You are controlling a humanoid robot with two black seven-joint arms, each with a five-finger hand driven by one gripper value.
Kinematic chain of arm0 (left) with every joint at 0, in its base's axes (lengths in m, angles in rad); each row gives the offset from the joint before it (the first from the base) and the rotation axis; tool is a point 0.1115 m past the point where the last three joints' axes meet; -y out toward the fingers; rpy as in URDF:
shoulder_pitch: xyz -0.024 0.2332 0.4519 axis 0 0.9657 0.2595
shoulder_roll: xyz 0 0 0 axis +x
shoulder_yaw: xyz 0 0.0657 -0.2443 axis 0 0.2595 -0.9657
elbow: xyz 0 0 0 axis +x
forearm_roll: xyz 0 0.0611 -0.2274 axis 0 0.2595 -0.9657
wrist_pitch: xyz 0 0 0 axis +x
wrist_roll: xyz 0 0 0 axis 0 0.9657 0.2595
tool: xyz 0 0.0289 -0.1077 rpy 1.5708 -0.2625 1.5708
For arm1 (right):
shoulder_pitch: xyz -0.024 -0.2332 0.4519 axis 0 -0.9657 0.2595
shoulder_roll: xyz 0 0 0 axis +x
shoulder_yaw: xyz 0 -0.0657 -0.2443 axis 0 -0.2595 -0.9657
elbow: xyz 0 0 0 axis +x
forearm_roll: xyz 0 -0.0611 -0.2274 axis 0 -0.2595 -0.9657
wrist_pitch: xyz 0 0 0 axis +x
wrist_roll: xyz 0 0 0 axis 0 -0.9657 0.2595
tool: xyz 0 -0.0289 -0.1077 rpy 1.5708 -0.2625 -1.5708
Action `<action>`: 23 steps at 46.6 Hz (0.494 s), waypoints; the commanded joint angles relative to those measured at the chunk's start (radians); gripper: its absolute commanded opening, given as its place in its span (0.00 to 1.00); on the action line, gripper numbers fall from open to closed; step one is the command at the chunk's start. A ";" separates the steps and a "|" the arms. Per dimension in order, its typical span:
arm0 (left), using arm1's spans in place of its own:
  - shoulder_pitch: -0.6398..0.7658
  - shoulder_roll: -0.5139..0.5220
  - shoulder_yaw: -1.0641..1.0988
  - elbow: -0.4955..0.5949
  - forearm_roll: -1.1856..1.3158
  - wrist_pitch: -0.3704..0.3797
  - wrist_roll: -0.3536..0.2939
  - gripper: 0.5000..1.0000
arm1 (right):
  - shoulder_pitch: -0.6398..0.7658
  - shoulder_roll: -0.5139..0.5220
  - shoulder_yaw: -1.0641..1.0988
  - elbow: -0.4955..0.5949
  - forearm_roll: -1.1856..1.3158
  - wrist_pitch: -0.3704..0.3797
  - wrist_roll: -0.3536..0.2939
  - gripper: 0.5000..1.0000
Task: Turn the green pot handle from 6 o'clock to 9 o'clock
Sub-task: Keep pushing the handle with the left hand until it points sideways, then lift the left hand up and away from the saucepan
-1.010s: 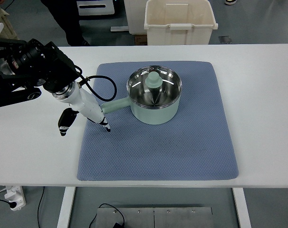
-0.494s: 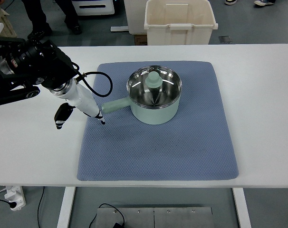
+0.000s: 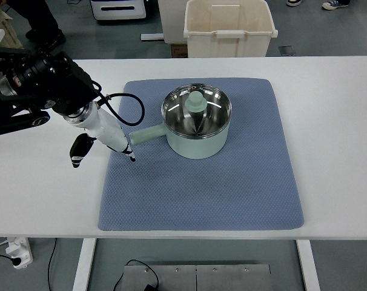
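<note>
You'll see the green pot (image 3: 197, 128) sitting on the blue mat (image 3: 201, 182) in the middle of the white bench (image 3: 335, 139), its handle (image 3: 145, 134) pointing left and slightly toward you. Your left robot hand (image 3: 105, 136) hangs just beside the handle's tip, fingers (image 3: 130, 153) loose and grasping nothing.

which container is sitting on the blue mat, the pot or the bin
The green pot: it stands on the blue mat on the table. The cream plastic bin stands on the floor beyond the table's far edge.
</note>
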 commanded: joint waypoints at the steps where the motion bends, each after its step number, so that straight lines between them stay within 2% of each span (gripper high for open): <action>1: -0.003 0.001 0.000 -0.012 0.000 0.000 0.000 1.00 | 0.000 0.000 0.000 0.000 0.000 0.000 0.000 1.00; 16: -0.037 0.034 -0.017 -0.077 -0.007 0.000 -0.005 1.00 | 0.000 0.000 0.000 0.000 0.000 0.000 0.000 1.00; 23: -0.052 0.040 -0.074 -0.096 -0.025 0.000 -0.039 1.00 | 0.000 0.000 0.000 0.000 0.000 0.000 0.000 1.00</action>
